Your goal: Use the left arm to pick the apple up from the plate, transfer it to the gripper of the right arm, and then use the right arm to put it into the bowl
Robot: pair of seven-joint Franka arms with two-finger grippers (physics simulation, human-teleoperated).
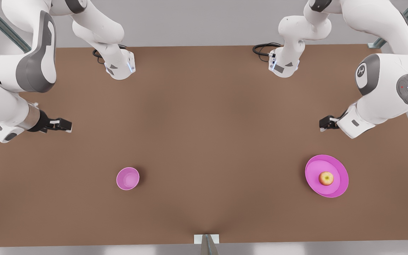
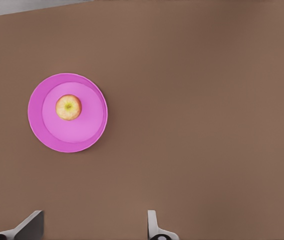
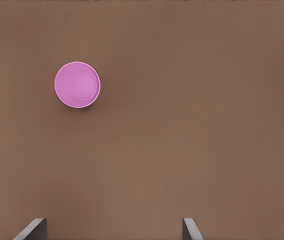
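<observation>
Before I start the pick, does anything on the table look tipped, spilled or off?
Nothing stands out. The small yellow-and-red apple sits inside the wide pink plate, and the small deep pink bowl stands upright and empty on the brown table.

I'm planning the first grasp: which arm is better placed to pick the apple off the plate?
The left arm. Its tool, fingers open, hangs near the plate holding the apple, on the front view's right. The right tool, also open, waits on the opposite side near the bowl.

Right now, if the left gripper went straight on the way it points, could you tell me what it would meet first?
Probably bare table. The left gripper, fingers open, faces down at the brown top; the plate with the apple lies off to one side of its line.
</observation>
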